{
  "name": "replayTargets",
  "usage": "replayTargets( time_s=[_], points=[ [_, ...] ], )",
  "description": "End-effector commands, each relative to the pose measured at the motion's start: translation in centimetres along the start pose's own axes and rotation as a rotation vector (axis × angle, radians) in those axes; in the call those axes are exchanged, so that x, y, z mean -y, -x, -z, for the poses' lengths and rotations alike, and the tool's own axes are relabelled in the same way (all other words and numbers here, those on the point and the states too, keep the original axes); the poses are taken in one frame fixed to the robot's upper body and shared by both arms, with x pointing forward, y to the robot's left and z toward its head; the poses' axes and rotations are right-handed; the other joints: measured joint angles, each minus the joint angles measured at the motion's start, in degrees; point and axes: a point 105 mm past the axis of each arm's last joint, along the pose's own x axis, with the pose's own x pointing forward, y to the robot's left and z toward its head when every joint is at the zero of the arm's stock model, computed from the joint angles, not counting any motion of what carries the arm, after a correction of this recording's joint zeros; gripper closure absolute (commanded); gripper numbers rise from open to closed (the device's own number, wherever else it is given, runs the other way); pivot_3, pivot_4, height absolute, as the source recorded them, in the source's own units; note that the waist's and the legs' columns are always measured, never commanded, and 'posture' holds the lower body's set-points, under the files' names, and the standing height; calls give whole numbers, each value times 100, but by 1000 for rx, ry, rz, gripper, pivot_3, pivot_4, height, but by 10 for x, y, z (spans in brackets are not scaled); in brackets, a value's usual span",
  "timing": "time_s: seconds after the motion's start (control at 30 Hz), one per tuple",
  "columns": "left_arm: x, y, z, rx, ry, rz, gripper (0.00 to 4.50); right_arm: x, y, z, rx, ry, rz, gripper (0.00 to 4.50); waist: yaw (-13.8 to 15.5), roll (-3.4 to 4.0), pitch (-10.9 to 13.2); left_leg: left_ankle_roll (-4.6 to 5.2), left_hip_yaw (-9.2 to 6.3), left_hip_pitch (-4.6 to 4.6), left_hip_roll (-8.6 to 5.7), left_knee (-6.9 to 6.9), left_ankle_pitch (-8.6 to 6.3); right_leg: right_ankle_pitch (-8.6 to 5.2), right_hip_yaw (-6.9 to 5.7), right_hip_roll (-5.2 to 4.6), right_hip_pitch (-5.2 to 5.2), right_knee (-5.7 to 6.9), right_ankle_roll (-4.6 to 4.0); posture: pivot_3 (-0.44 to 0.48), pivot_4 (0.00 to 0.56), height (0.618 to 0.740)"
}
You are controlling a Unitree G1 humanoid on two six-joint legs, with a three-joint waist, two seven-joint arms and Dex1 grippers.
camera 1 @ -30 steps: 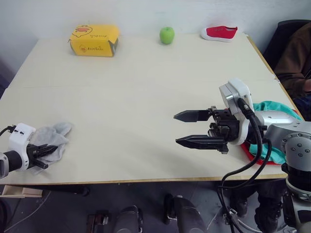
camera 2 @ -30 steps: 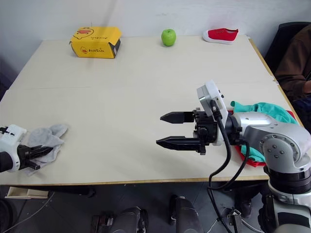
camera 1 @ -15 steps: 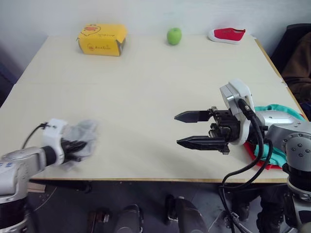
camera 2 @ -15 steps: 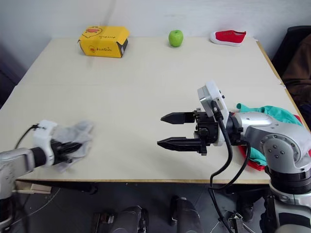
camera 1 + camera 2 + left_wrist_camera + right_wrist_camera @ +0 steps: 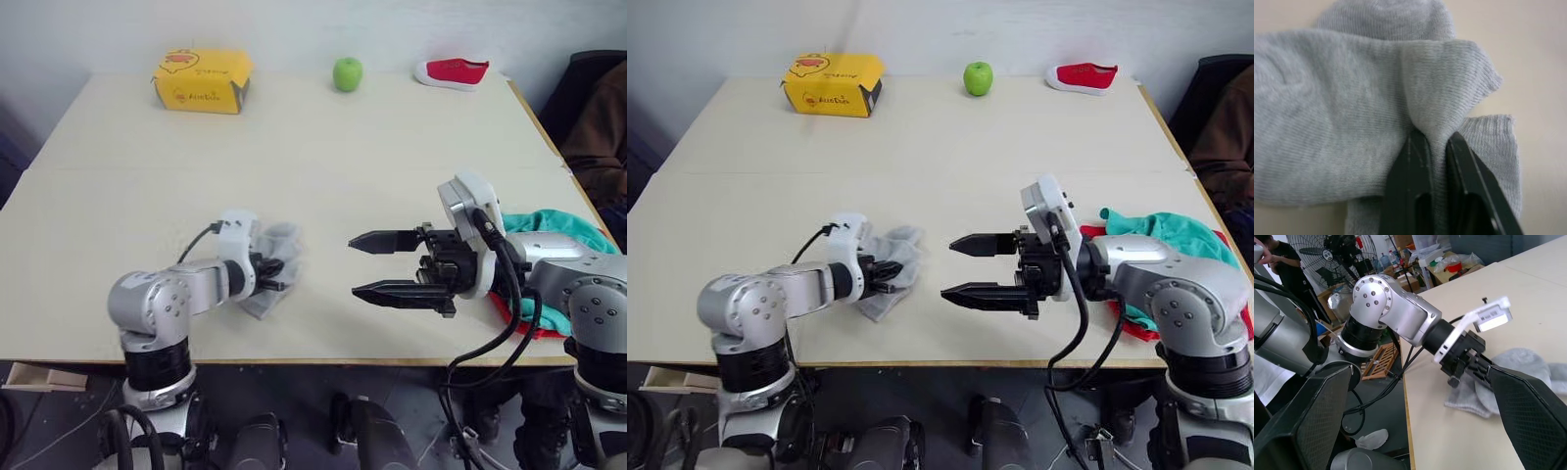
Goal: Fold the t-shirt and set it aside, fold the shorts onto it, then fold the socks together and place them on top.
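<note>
Two hands at work: the left hand (image 5: 890, 273) clamps the grey socks (image 5: 893, 257) low over the desk (image 5: 950, 147) for transfer, while the right hand (image 5: 965, 267) waits spread apart, facing them.

t-shirt (image 5: 1242, 318) mostly under shorts (image 5: 1176, 230)

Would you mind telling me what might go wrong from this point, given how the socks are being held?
1. The left gripper pinches only a small fold of the socks; the rest trails on the table, so the fabric could slip free or the pair could separate.
2. The right gripper hangs open close beside the socks; moving them towards the shorts and t-shirt may bring the two arms into contact.
3. That pile sits at the table's edge and could be nudged off.
</note>
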Motion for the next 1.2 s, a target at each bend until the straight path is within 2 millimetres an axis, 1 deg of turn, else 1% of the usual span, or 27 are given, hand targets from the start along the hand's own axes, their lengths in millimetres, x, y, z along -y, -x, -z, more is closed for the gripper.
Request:
replayTargets(
  time_s=[0.03, 0.1, 0.23, 0.37, 0.43, 0.5, 0.53, 0.57, 0.63, 0.67, 0.7, 0.77, 0.87, 0.93, 1.03, 1.13, 1.2],
  points=[
    [5, 3, -5, 19, 15, 60, 3084, 2, -4, 4, -10, 37, 49, 0, 0, 0, 0, 0, 0, 0, 0, 0, 0, 0, 0, 0, 0, 0, 0, 0, 150, 740],
    [5, 7, -5, 20, 9, 91, 2527, 7, -4, 9, -21, 33, 82, 0, -1, 0, 0, 0, 0, 1, 0, 2, 0, 0, 0, 0, 0, 2, 0, 0, 150, 740],
    [0, 26, -8, 1, -61, 134, 1232, 8, -5, 15, -42, 20, 97, 0, -26, 0, 0, -5, 2, 2, 1, 3, 1, 0, 2, 1, -4, 9, -1, 0, 150, 740],
    [-5, 60, -9, -101, -217, 203, 16, 7, -8, 18, -65, 32, 95, 0, -43, -3, 2, -12, 7, 0, 2, 5, 1, -5, 8, 2, -17, 27, -8, 0, 150, 740],
    [1, 77, -13, -115, -355, 273, 16, 8, -8, 18, -68, 36, 94, 0, -41, -7, 4, -17, 8, 2, 0, 6, -1, -9, 11, 2, -18, 29, -15, 0, 150, 740],
    [5, 88, -14, -116, -501, 357, 16, 9, -9, 18, -68, 38, 94, 0, -41, -7, 4, -20, 9, -1, 1, 7, -3, -11, 10, 3, -21, 27, -17, 0, 150, 740],
    [5, 91, -13, -119, -541, 386, 16, 9, -9, 18, -68, 39, 95, 0, -33, -7, 4, -20, 11, 0, -1, 7, -4, -13, 11, 2, -22, 28, -19, 0, 150, 740],
    [2, 92, -15, -100, -639, 427, 16, 9, -9, 18, -72, 44, 93, 0, -17, -4, 3, -21, 11, 1, 1, 7, -4, -13, 10, 2, -20, 25, -20, 0, 150, 740],
    [-7, 94, -11, -127, -846, 491, 16, 6, -10, 20, -95, 66, 69, 0, -8, -3, 3, -21, 11, 1, 0, 7, -5, -14, 10, 2, -19, 21, -22, 0, 150, 740],
    [-12, 93, -7, -147, -929, 520, 16, 4, -10, 21, -107, 75, 51, 0, -8, -3, 4, -21, 12, 1, 1, 7, -5, -14, 9, 5, -19, 18, -22, 0, 150, 740],
    [-18, 88, -10, -143, -969, 527, 16, 1, -10, 23, -119, 81, 29, 0, -6, -3, 4, -21, 14, 0, 1, 7, -5, -15, 9, 6, -19, 18, -23, 0, 150, 740],
    [-26, 78, -15, -123, -1011, 536, 16, 0, -11, 25, -132, 89, 11, 0, 2, -3, 4, -17, 13, -2, 3, 7, -5, -15, 9, 10, -18, 16, -22, 0, 150, 740],
    [-30, 64, -30, -52, -1100, 564, 16, 15, -17, 38, -186, 132, 87, 0, 5, -7, 4, -6, 13, -7, 2, 9, -6, -14, 8, 10, -19, 16, -21, 0, 150, 740],
    [-36, 58, -39, -32, -1108, 568, 16, 22, -24, 48, -217, 146, 124, 0, -2, -9, 4, -1, 12, -18, 4, 11, -7, -12, 4, 9, -25, 16, -19, 0, 150, 740],
    [-51, 44, -63, 3, -1065, 515, 16, 31, -45, 66, -272, 267, 153, 0, -24, -12, 2, 2, 14, -25, 4, 12, -8, -12, -2, 10, -32, 34, -18, 0, 150, 740],
    [-59, 35, -76, 12, -1045, 488, 16, 38, -59, 73, -277, 334, 175, 0, -49, -14, 1, 3, 11, -34, 3, 21, -7, -12, -12, 11, -39, 40, -18, 0, 150, 740],
    [-61, 24, -86, 25, -1009, 463, 16, 46, -71, 76, -254, 359, 210, 0, -51, -19, -2, 5, 9, -40, 3, 22, -7, -11, -17, 9, -39, 39, -16, 0, 150, 740]
  ],
)
